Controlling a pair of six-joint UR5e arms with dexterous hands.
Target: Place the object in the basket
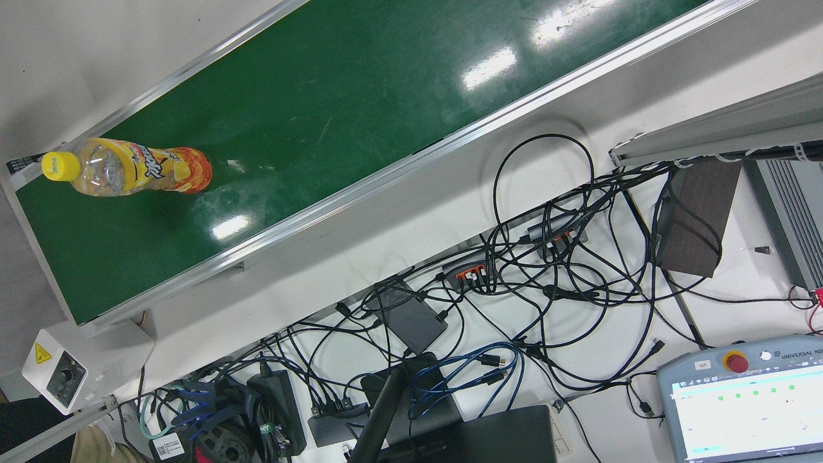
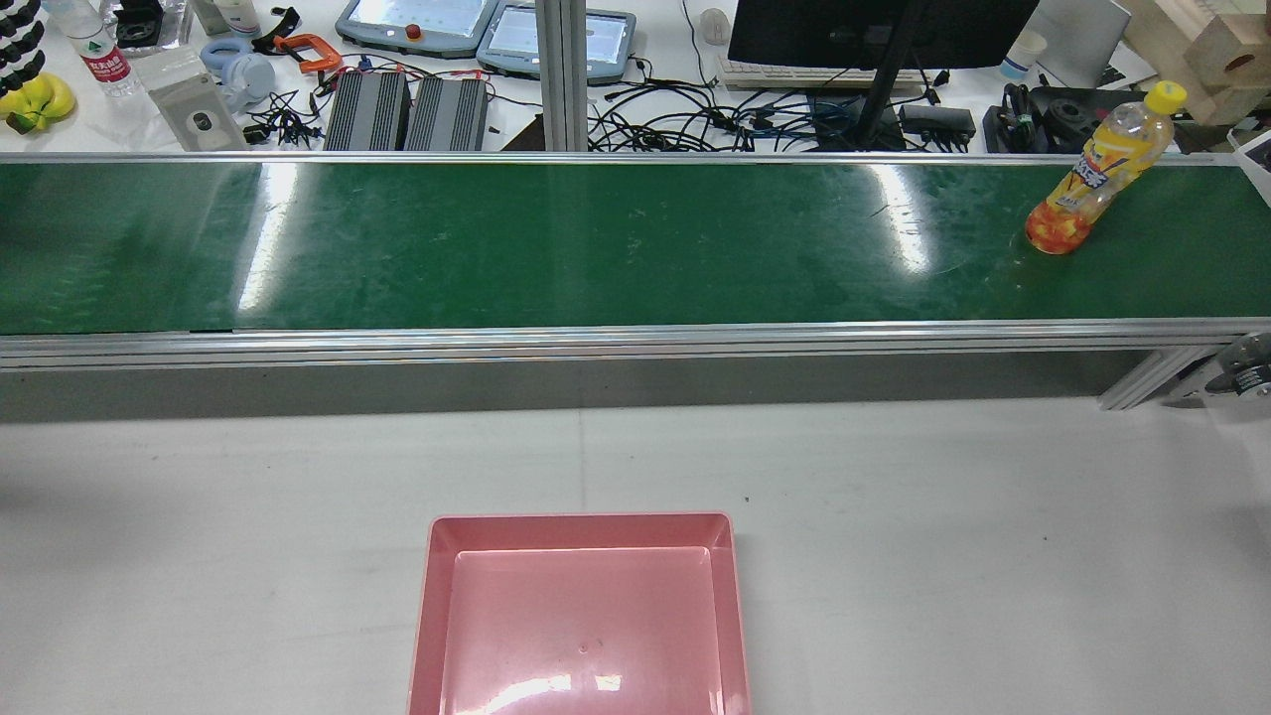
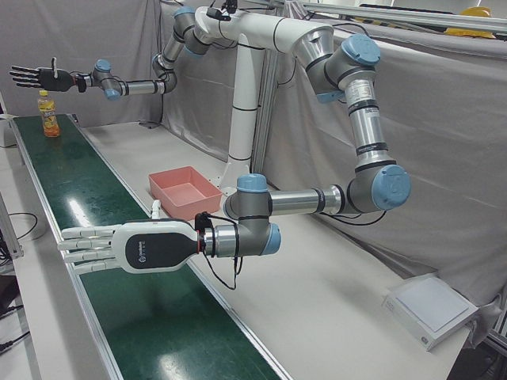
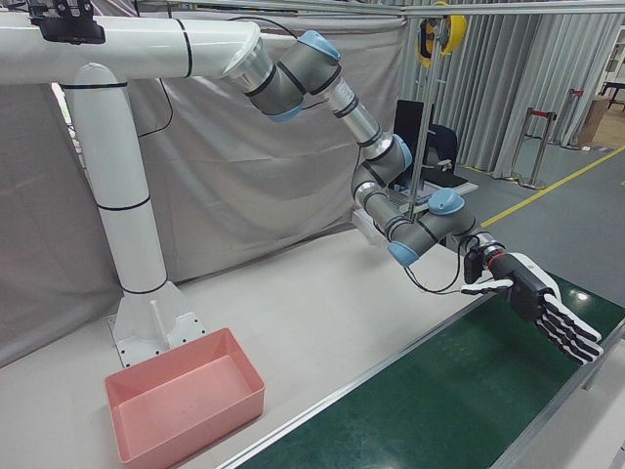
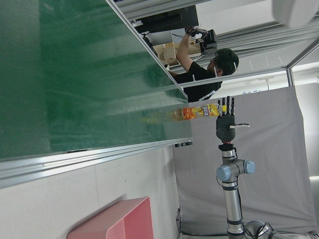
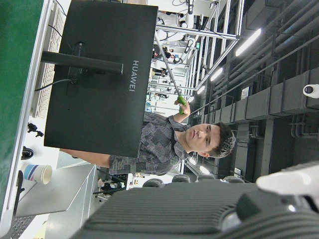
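My two arms are silver tubes with pale blue joint caps on a shared white pedestal (image 4: 132,234). The left hand (image 3: 131,246) wears a white shell; the right hand (image 4: 547,308) shows black-and-white fingers and a thin black cable.

Pink basket (image 2: 581,606) cut off by the rear view's bottom edge, green conveyor belt (image 2: 596,243) running past both side edges, bottle (image 5: 199,111) label blurred and unreadable, right hand (image 6: 209,214) a dark blur along its camera's edge
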